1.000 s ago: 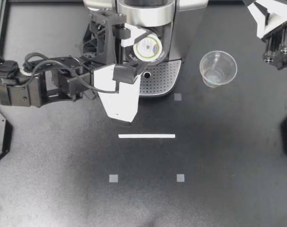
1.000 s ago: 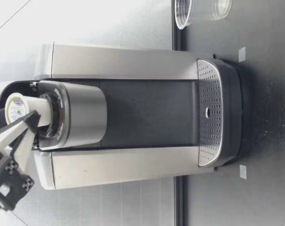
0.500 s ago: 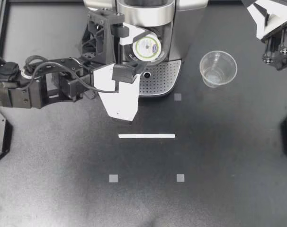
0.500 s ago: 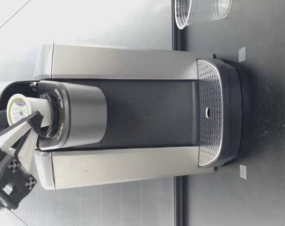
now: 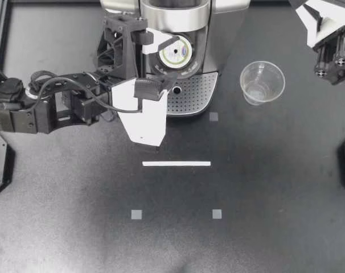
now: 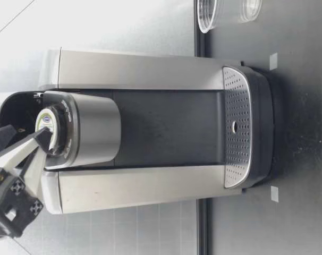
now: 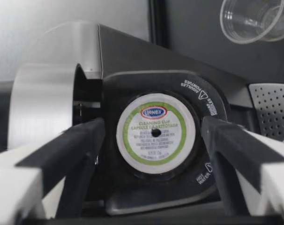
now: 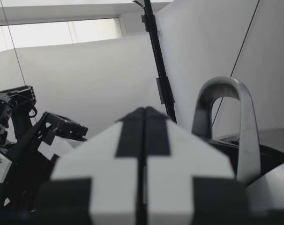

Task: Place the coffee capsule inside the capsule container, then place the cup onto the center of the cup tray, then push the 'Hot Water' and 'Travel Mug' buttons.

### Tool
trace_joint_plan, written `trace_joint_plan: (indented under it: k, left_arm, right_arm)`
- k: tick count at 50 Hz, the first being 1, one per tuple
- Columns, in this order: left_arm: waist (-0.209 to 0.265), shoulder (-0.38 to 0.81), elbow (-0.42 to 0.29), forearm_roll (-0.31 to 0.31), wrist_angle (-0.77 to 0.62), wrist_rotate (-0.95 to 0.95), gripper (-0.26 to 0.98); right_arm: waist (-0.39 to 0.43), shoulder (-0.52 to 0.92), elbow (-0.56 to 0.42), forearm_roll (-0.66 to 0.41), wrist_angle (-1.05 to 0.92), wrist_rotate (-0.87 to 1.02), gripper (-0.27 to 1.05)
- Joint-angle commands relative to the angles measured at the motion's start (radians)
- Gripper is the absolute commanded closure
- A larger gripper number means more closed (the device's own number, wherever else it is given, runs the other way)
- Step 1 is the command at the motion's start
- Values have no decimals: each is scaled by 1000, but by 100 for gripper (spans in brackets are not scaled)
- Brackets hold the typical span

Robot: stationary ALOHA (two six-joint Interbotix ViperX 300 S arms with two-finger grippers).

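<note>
One coffee capsule (image 5: 175, 54) sits down in the capsule container (image 5: 187, 68) at the head of the coffee machine (image 5: 224, 28), which stands at the middle of the table's (image 5: 275, 199) far edge. Its foil lid faces up, white with a green ring. In the left wrist view the capsule (image 7: 156, 133) lies flat in its round seat. From table height only its lid (image 6: 44, 119) shows above the container's rim.

My left gripper (image 5: 167, 61) hangs at the container with its two fingers (image 7: 67, 150) spread apart, one on either side of the capsule. There is a clear gap on each side, so neither touches it.

One cup tray (image 5: 192, 94), a perforated metal plate, lies at the machine's foot and is bare. One clear plastic cup (image 5: 262, 82) stands upright on the table just beside the machine, toward the table's right edge and off the tray.

My right gripper (image 5: 304, 10) is up over the far right corner of the table. In its own wrist view the two fingers (image 8: 128, 140) are pressed together with nothing between them.

Nearer the middle of the table are one white strip (image 5: 176, 164) and four small grey squares (image 5: 213, 116).
</note>
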Motion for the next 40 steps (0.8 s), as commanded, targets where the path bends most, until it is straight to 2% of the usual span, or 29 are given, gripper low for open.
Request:
trace_joint_plan:
  k: [1,7,22,31,40]
  left_arm:
    - [-23,-46,-8,8,-9,-14,-6]
    - [-60,-86,28,8,-34,-103,-6]
    - [-74,-244,256,8,-264,-497,-6]
    - [-72,-333,397,8,-433,-673,-6]
    - [-72,-383,494,8,-540,-788,-6]
  right_arm:
    - [5,-2,-15,5,-3,0,73]
    - [-14,5,-40,32,60,2,73]
    - [-166,34,-215,32,463,-6,73]
    - [-212,107,-281,6,492,-6,73]
    - [-244,212,-351,-3,491,-6,73]
